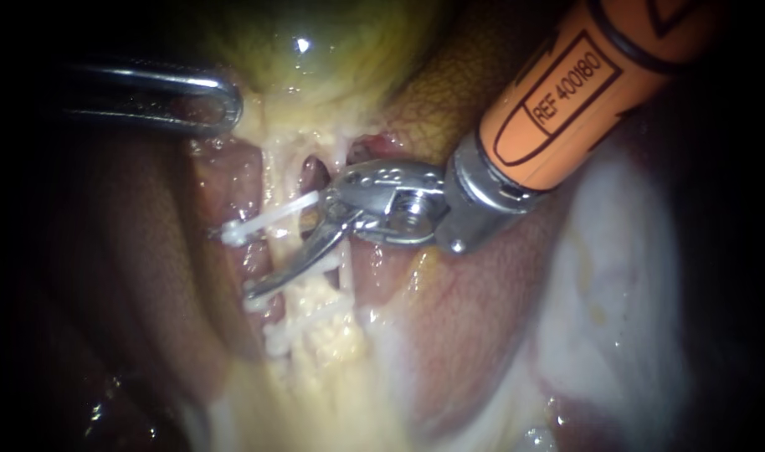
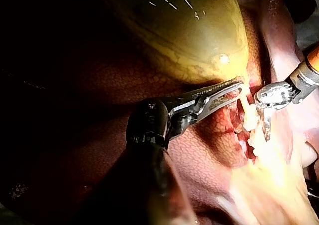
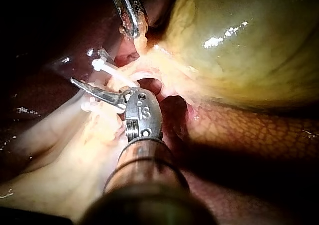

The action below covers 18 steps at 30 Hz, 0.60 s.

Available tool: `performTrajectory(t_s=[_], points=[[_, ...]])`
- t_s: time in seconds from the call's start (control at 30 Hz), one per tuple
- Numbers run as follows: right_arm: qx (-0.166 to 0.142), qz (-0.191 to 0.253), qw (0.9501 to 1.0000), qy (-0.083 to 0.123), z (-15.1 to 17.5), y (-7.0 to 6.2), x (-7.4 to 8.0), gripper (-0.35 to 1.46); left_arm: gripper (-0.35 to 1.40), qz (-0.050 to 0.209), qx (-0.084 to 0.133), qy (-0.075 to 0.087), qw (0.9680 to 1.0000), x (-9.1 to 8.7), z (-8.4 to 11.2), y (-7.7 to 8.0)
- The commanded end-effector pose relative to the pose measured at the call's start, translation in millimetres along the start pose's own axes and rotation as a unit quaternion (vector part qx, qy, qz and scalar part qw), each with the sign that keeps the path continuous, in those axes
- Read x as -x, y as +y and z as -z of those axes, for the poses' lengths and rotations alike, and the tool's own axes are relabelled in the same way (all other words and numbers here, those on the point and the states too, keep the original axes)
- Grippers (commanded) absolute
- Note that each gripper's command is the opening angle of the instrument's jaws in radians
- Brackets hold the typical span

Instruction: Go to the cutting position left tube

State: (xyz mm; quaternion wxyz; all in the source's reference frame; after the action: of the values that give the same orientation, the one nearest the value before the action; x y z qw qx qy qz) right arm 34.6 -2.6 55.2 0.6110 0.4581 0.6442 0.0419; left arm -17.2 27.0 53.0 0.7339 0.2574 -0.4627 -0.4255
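Up close in the endoscope view, your right instrument (image 1: 269, 283) slants across the upright left tube (image 1: 280, 172), just under a white clip (image 1: 269, 219). Its end effector's spread.

Left wrist view: your left instrument (image 2: 238, 89) pinches the gallbladder (image 2: 184, 30) at its neck.

Right wrist view: the clip's beside the blades.
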Motion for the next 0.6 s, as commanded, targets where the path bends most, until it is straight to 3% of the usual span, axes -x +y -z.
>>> performTrajectory(t_s=[0.03,0.37,0.6], points=[[-0.005,0.001,1.0,0.003,-0.1,-0.2,0.0,0.74,-0.35,0.0,0.0,0.0,1.0,0.0,0.0,0.0],[-0.036,0.002,0.9991,0.021,-1.0,-1.7,-1.9,0.64,-0.35,0.0,-0.001,0.0,1.0,0.0,0.2,0.5],[-0.037,0.001,0.9991,0.021,-1.0,-1.7,-2.0,0.65,-0.35,0.0,-0.001,0.001,1.0,0.0,0.3,0.6]])
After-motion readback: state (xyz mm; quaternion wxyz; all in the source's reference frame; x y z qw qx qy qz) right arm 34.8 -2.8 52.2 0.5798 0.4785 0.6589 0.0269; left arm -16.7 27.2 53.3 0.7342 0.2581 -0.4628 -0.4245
